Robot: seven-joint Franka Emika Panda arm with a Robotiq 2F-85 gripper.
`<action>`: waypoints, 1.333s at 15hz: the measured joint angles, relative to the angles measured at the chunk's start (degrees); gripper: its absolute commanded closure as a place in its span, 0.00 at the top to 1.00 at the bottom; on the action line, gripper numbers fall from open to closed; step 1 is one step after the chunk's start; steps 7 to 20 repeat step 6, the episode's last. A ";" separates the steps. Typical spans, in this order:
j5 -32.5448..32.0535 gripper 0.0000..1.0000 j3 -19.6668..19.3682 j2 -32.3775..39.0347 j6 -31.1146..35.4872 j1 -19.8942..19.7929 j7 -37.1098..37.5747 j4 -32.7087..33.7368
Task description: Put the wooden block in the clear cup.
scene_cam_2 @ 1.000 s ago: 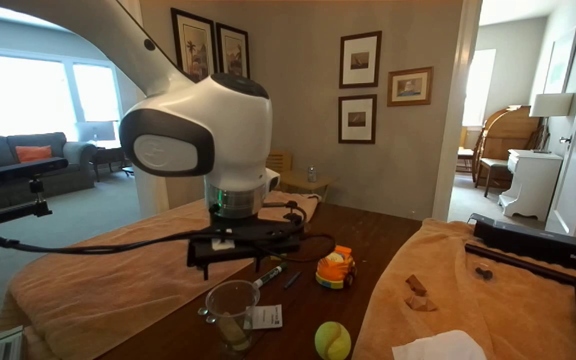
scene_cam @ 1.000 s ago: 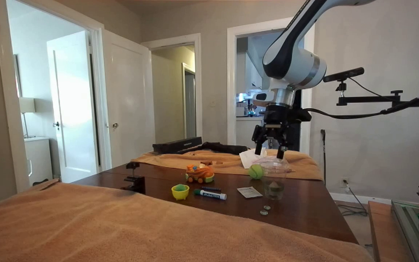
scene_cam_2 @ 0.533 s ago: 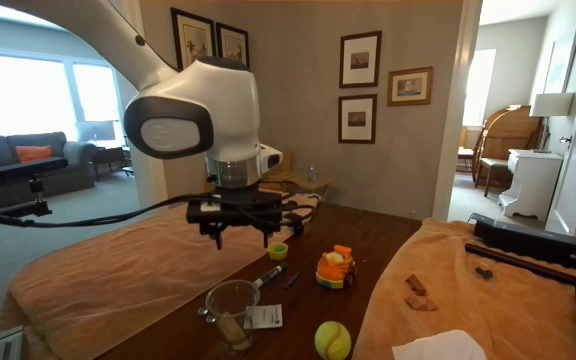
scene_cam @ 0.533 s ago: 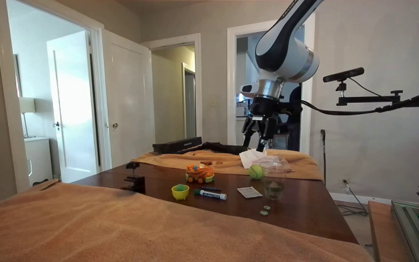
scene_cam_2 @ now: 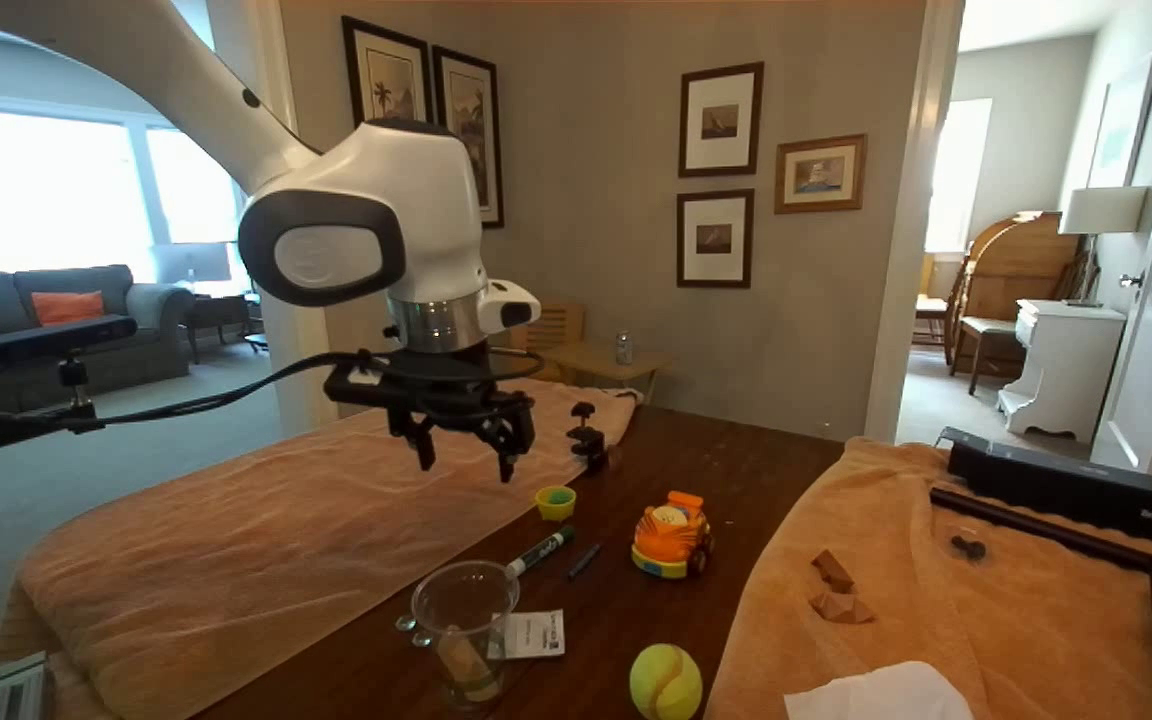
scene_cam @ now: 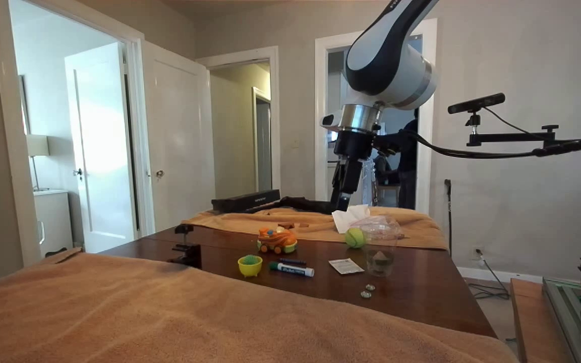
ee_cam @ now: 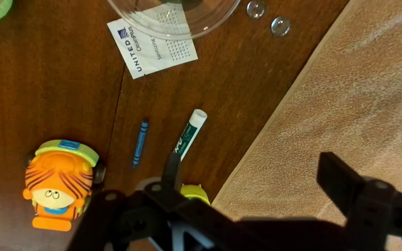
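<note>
Tan wood shows through see-through plastic: the wooden block (scene_cam_2: 466, 668) sits low and tilted inside the clear cup (scene_cam_2: 484, 632), as an exterior view shows. The cup stands upright on the tabletop (scene_cam_2: 736, 465), so the placing looks done; judging by the task sentence, all that is left is to keep the tool (scene_cam_2: 466, 468) off it. The tool is released, its two fingers (ee_cam: 339, 182) wide apart in the wrist view with nothing held between them, and it hangs in the air well apart from the cup. Just beside the cup lies a white wipe packet (scene_cam: 346, 266), with two glassy beads (ee_cam: 280, 26) near; these would likely be nudged first if the cup had to be reached again. Further out come a green-and-white marker (scene_cam_2: 541, 551) and a blue crayon (ee_cam: 140, 144), near each other, then an orange toy car (scene_cam_2: 671, 538) and a small yellow bowl (scene_cam: 249, 270) with something green in it. A tennis ball (scene_cam: 355, 238) rests apart from these, and orange towels (scene_cam: 169, 312) cover the edges. None of this seems to bar the tool's way out, though a low path could catch the bowl or marker.
</note>
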 measured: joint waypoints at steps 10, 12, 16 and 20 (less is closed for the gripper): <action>-0.02 1.00 0.03 -0.18 -0.31 -0.61 0.20 0.00; -0.02 1.00 0.03 -0.18 -0.31 -0.61 0.20 0.00; -0.02 1.00 0.03 -0.18 -0.31 -0.61 0.20 0.00; -0.02 1.00 0.03 -0.18 -0.31 -0.61 0.20 0.00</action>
